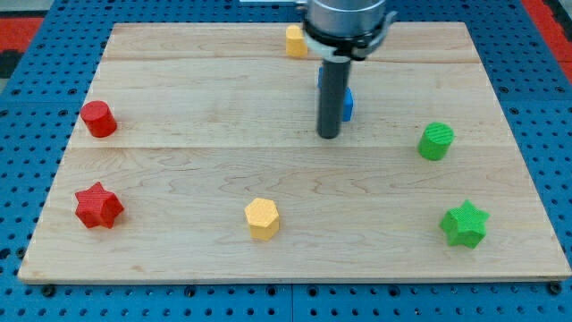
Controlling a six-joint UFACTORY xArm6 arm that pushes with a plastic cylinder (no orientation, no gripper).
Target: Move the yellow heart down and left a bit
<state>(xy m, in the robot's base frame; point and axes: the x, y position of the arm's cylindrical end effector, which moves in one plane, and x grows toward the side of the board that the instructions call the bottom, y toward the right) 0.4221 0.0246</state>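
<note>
In the one camera view, my rod comes down from the view's top edge, where its grey mount is cut off by the frame. My tip (329,136) rests on the wooden board (179,179) a little above the board's middle and slightly toward the view's right. I carry no claw, only this plain rod, so nothing is clasped or let go.

The rod hides most of two blue blocks (347,104): only a sliver shows at the rod's right side and another thin strip at its left, so I cannot make out their shapes. My tip sits just below and slightly left of the nearer blue piece.

The yellow heart (296,41) lies near the board's top edge, just left of my mount, which overlaps its right side. Its notch is hard to read from here; it looks like a small yellow lump with a paler top face. It is well apart from my tip, up and to the left of it.

A yellow hexagon (263,218) sits in the lower middle. A red cylinder (98,119) stands at the left, and a red star (98,206) lies below it. A green cylinder (436,141) stands at the right, and a green star (465,224) lies below that. Around the board runs a blue pegboard (36,107) with rows of holes.
</note>
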